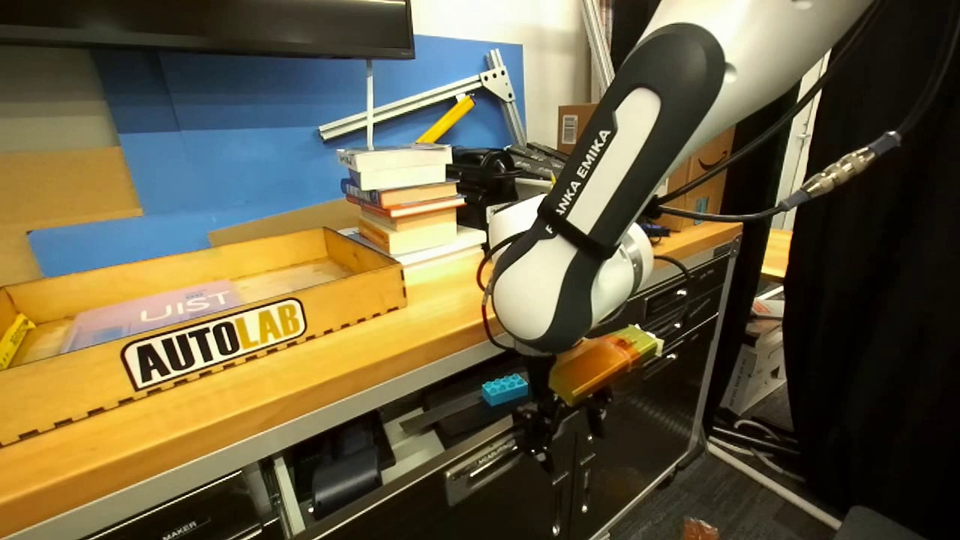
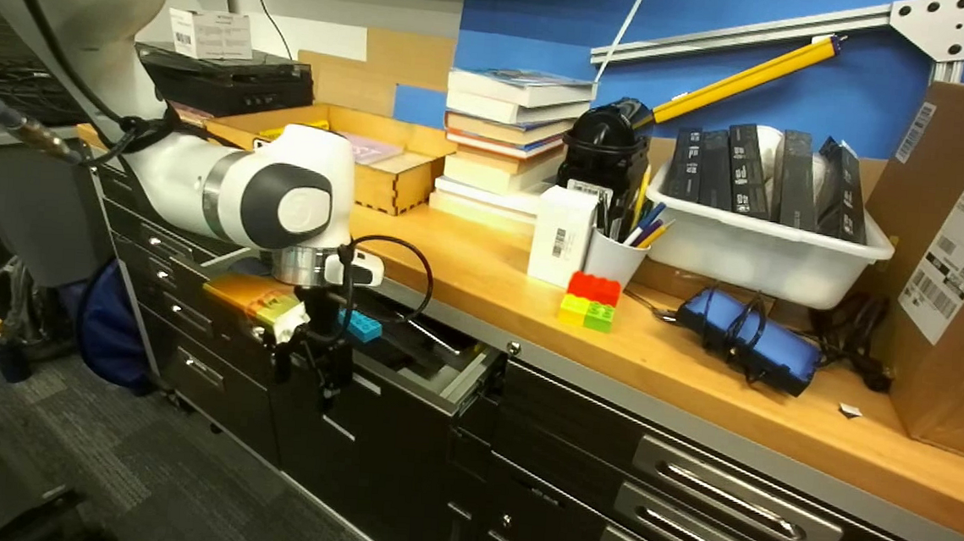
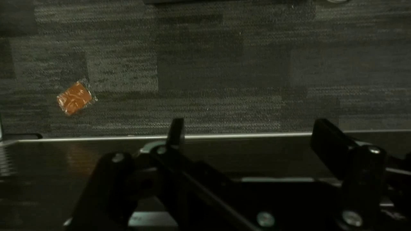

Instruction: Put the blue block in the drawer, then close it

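Observation:
The blue block (image 1: 505, 389) lies inside the open drawer (image 1: 420, 501), on dark items; it also shows in an exterior view (image 2: 362, 327), partly behind the gripper. The drawer has a black front (image 2: 408, 422) with a silver handle and pale grey inner sides, and is pulled out from under the countertop. My gripper (image 1: 571, 444) points down just outside the drawer front, near the handle's end; it also shows in an exterior view (image 2: 304, 387). In the wrist view its fingers (image 3: 249, 130) are wide apart with nothing between them. The block is out of the wrist view.
The wooden countertop (image 1: 442, 307) overhangs the drawer's rear. It bears a wooden tray (image 1: 352, 300), a book stack (image 1: 412, 199), a coloured brick block (image 2: 590, 300) and a white bin (image 2: 767, 252). Dark items (image 1: 346, 480) lie in the drawer. An orange packet (image 3: 74, 98) lies on the floor.

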Robot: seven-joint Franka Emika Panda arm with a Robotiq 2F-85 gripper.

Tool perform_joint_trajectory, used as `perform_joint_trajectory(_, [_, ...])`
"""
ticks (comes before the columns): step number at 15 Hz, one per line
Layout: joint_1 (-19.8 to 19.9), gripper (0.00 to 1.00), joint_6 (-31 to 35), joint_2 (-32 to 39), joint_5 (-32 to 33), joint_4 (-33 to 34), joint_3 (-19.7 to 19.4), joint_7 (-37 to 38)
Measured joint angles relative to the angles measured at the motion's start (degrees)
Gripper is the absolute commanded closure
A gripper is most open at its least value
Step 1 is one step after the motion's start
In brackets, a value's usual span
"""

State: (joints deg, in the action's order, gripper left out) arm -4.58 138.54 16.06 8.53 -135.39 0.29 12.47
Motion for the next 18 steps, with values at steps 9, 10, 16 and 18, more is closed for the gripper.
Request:
perform_joint_trajectory(9, [-5.5,0.00,16.0,6.0,2.6,5.6,-2.5,10.8])
perform_joint_trajectory(10, [-6.2,0.00,17.8,6.5,2.6,6.0,-3.1,12.1])
perform_joint_trajectory(16, [-10.2,0.00,24.1,7.1,2.2,6.4,-6.6,17.7])
perform_joint_trajectory(18, [-10.8,0.00,24.8,7.1,1.9,5.9,-7.2,18.5])
